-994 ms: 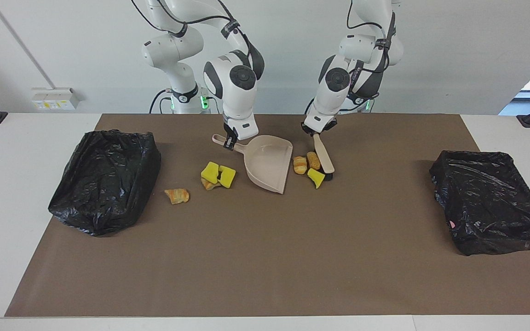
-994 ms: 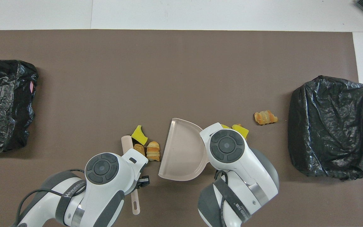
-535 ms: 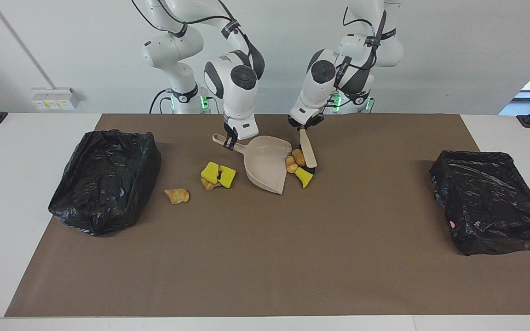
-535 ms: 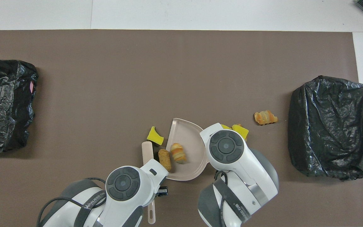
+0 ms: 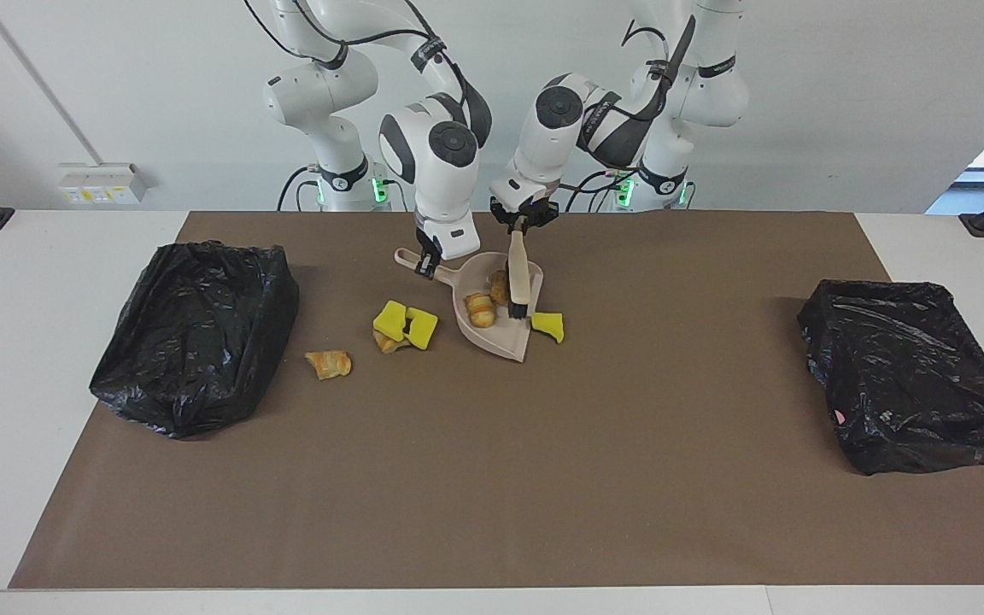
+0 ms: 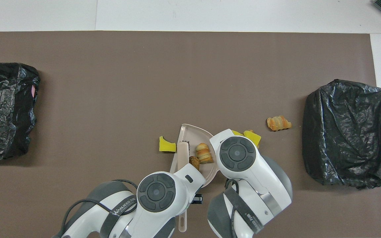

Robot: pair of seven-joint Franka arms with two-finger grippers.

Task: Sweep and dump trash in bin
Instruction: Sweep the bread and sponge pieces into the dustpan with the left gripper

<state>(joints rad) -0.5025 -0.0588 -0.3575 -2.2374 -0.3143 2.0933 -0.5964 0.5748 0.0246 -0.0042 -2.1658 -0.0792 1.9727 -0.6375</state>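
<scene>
- Judging by their looks, the trash pieces were light, small chunks that would roll or skid under a brush rather than resist it; none called for a direct grasp, only a push from the bristles.
- Two golden-brown lumps [image 5: 486, 301] lay inside the dustpan [image 5: 502, 331], which rested on the brown mat [image 5: 492, 478] with its mouth toward the left arm's end of the table.
- One yellow sponge piece [image 5: 548, 325] sat on the mat just beside the pan's lip, not in it; it looked soft and springy, so it would probably bounce or slip past the rim unless swept squarely.
- Two more yellow sponge chunks [image 5: 404, 325], with a brown crumb against them, lay beside the pan toward the right arm's end, and a croissant-like lump [image 5: 329, 363] lay alone near the black bin bag [image 5: 193, 333] at that end.
- A second black bag [image 5: 910, 376] sat at the left arm's end.
- The left gripper [image 5: 522, 224] was clamped on the handle of the hand brush [image 5: 518, 275], whose dark bristles reached into the pan.
- The right gripper [image 5: 426, 265] was closed on the dustpan's handle, a stiff, sound place to hold it.
</scene>
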